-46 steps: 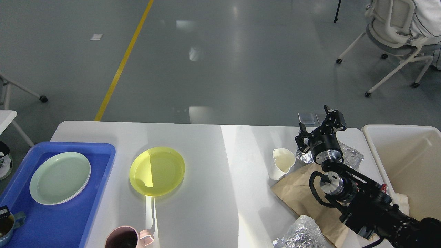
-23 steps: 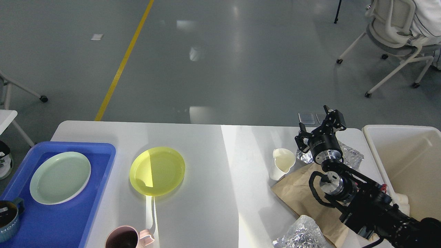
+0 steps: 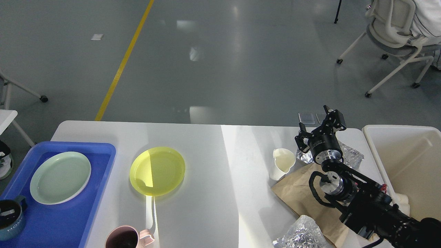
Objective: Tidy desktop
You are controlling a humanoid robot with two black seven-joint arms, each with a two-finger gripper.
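Observation:
The desktop (image 3: 213,148) is a wide white tabletop. On it lie a yellow plate (image 3: 157,171), a pink mug (image 3: 124,238), a white paper cup (image 3: 282,163), a brown paper bag (image 3: 303,196) and crumpled foil (image 3: 349,155). My right gripper (image 3: 315,120) hangs open above the table's far right, just beyond the cup and over the foil, with nothing between its fingers. My left gripper is out of view.
At the left, a blue tray (image 3: 100,172) holds a pale green plate (image 3: 60,177) and a blue mug (image 3: 10,217). An off-white tub (image 3: 406,162) stands at the right edge. More foil (image 3: 301,236) lies at the front right. An office chair (image 3: 396,31) stands beyond the table.
The blue mug has shifted a little to the right at the tray's front left, and the dark part over it is gone. My right arm has not moved.

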